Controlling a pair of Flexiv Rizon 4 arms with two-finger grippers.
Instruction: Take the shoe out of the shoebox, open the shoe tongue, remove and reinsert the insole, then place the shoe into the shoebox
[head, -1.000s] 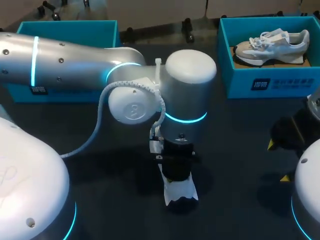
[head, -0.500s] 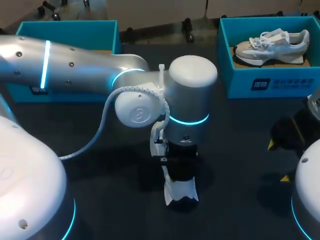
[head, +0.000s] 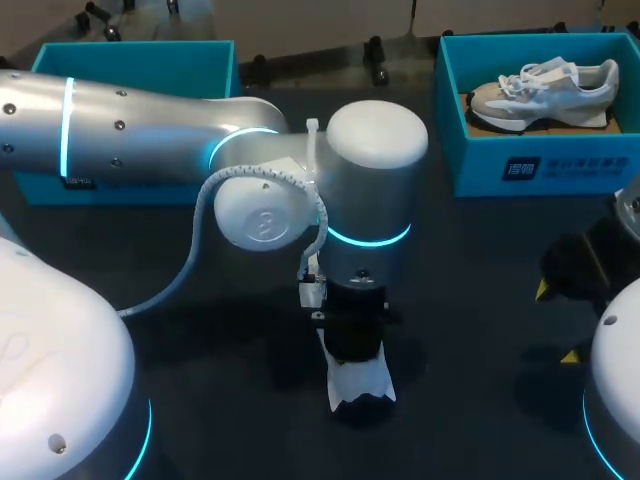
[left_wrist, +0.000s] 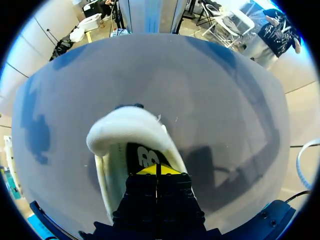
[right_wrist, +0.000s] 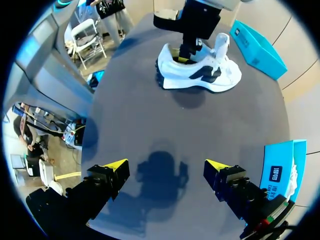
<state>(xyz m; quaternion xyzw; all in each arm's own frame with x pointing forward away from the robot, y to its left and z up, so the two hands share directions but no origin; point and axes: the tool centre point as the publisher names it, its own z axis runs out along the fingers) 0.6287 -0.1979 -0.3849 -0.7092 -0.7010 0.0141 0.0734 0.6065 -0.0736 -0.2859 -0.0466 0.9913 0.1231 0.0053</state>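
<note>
Left gripper (left_wrist: 156, 170), fingers pressed together, stands in the heel opening of a white sneaker with dark side marks (right_wrist: 222, 75) at mid-table; right gripper (right_wrist: 165, 167) hangs spread wide at near right; a grey-white trainer (head: 540, 88) lies in the teal cardboard shoebox (head: 530, 165), far right.

middle: left arm (head: 150, 130) spans it, down over the white shoe (head: 358, 378).
right front: right arm and its open gripper block.
right rear: shoebox (head: 540, 170) walls block.

Dark grey matte tabletop (head: 480, 330). At its back right, an open teal cardboard box (head: 470, 170) holds a grey-and-white lace-up sneaker (head: 540, 90), upright.
</note>
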